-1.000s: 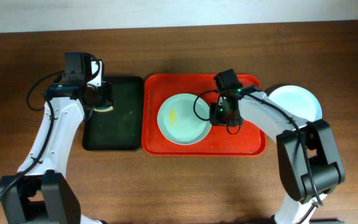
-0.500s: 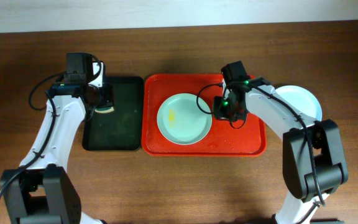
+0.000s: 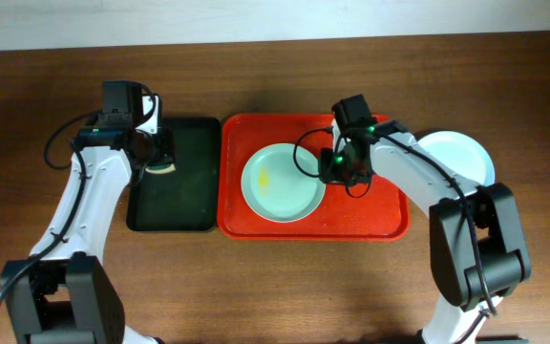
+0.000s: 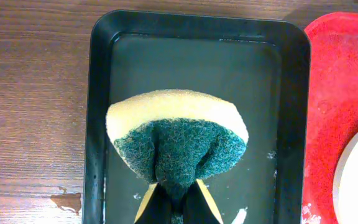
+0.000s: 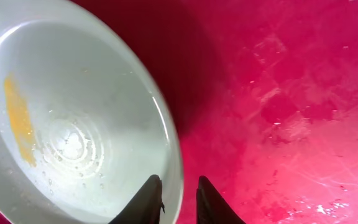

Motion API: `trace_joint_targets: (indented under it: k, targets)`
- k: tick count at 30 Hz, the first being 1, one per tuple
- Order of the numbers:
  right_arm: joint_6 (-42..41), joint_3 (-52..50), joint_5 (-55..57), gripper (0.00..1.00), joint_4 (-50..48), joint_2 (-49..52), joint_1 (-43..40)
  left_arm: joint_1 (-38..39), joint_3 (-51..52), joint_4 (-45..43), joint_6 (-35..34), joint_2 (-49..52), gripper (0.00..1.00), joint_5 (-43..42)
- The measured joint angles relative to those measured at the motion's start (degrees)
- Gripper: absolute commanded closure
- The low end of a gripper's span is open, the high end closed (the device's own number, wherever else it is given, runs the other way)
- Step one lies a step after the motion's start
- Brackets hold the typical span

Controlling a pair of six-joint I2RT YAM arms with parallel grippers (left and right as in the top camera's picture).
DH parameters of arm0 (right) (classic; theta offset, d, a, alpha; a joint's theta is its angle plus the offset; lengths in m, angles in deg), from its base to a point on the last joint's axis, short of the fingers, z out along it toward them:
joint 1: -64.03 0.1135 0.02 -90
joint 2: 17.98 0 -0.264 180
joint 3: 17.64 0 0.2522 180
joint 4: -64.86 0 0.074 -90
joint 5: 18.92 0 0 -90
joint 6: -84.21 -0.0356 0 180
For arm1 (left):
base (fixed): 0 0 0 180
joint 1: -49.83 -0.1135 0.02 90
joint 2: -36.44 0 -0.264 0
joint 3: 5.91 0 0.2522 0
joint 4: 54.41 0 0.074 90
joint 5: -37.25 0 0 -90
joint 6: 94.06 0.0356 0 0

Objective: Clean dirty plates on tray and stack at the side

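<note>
I'm looking at a brown wooden bench (image 3: 275,296) with three things resting directly on it. A black tray (image 3: 173,227) lies left of centre, and the red tray (image 3: 313,234) sits edge to edge with it at the middle, both nearer the far edge. A pale plate (image 3: 466,153) lies just beside the red tray, toward the right end.

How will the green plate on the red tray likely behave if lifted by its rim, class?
Probably stiff: the green plate keeps a crisp round rim. Possibly slippery: it and the red tray look wet. Held at one edge, it may tip.
</note>
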Motion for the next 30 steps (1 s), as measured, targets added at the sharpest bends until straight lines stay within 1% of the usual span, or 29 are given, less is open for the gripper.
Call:
trace_joint_targets:
  k: [4, 8, 11, 15, 17, 19, 20, 21, 30]
  targets:
    - [0.0, -0.2, 0.57, 0.79, -0.48, 0.0, 0.31, 0.0, 0.0, 0.0, 0.0, 0.0, 1.0, 0.0]
    - [0.02, -2.56, 1.77, 0.8, -4.09, 0.04, 0.33, 0.0, 0.0, 0.0, 0.0, 0.02, 1.0, 0.0]
    - [0.09, -3.41, 1.99, 0.83, -4.76, 0.31, 0.31, 0.0, 0.0, 0.0, 0.0, 0.02, 1.0, 0.0]
    - [0.17, -3.5, 1.99, 0.83, -4.87, 0.31, 0.37, 0.0, 0.0, 0.0, 0.0, 0.02, 1.0, 0.0]
    - [0.15, -3.5, 2.01, 0.85, -5.05, 0.31, 0.42, 0.0, 0.0, 0.0, 0.0, 0.0, 1.0, 0.0]
    - [0.15, -3.5, 2.1, 0.87, -5.33, 0.31, 0.63, 0.0, 0.0, 0.0, 0.0, 0.02, 1.0, 0.0]
    - [0.2, -3.5, 2.19, 0.91, -5.49, 0.31, 0.85, 0.0, 0.0, -0.02, 0.0, 0.02, 1.0, 0.0]
    - [0.15, -3.5, 2.21, 0.96, -5.64, 0.31, 1.07, 0.0, 0.0, 0.0, 0.0, 0.02, 1.0, 0.0]
    - [0.33, -3.76, 3.04, 0.96, -6.1, 0.31, 2.19, 0.0, 0.0, 0.0, 0.0, 0.02, 1.0, 0.0]
